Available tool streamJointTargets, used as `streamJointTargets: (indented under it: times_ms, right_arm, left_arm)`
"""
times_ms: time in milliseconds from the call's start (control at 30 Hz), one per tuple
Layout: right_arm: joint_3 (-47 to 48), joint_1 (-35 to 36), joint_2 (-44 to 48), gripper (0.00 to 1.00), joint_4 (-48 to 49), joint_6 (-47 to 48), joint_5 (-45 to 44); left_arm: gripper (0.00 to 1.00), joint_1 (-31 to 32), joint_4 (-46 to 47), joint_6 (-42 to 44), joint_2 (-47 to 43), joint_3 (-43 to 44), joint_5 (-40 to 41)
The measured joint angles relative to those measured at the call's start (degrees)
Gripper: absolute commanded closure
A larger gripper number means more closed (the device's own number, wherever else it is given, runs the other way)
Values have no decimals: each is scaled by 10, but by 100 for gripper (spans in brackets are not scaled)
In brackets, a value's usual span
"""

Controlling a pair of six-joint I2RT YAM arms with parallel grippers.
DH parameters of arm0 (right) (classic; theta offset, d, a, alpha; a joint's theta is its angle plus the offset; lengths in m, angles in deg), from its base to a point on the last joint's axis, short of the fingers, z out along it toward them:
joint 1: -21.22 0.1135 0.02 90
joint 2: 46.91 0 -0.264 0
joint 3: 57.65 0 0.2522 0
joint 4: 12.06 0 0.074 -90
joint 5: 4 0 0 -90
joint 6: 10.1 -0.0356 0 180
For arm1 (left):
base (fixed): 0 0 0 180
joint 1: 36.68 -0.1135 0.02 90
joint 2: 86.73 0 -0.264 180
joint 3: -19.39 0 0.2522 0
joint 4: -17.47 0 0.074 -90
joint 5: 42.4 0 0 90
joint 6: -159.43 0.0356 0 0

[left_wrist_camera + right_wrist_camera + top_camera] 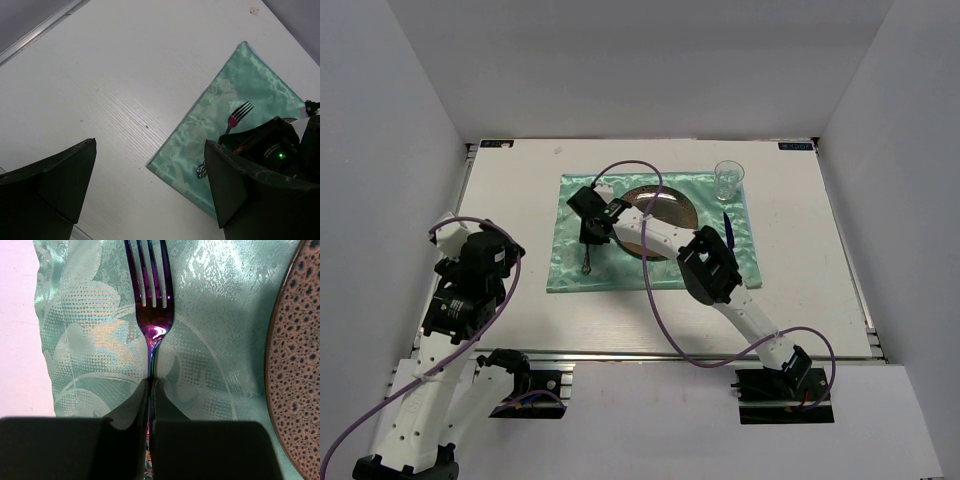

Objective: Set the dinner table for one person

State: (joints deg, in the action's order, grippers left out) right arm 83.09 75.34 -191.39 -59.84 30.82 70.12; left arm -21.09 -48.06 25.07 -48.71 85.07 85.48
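The white dinner table (800, 240) carries a mint-green mat (570, 272). On the mat stands a brown speckled plate (677, 206), partly under my right arm. A clear glass (728, 178) stands at the mat's far right corner. A dark blue knife (728, 228) lies right of the plate. My right gripper (588, 240) is shut on the handle of an iridescent purple fork (151, 315), left of the plate (300, 365), low over the mat (215, 315). My left gripper (150, 185) is open and empty above bare table (100, 75), left of the mat (240, 80); the fork (235, 117) shows over the mat.
A metal rail (650, 355) runs along the table's near edge. Grey walls enclose the table on the left, back and right. My right arm's purple cable (645, 290) loops over the mat's near side.
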Motion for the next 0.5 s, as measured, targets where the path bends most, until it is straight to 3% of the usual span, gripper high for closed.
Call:
streamJointTargets:
  times_ms: [233,333,467,500]
  right_arm:
    - [5,0,-4,97,9,-5,6]
    - [6,0,-5,75,11,-9,11]
    - [6,1,-5,58,18,-10,17]
    - [6,2,-5,35,24,-10,19]
  left_arm:
    - [2,0,7,6,0,0,-9]
    - [2,0,8,7,0,0,-10]
    - [2,0,8,9,0,0,-11]
    - [2,0,8,9,0,0,-11]
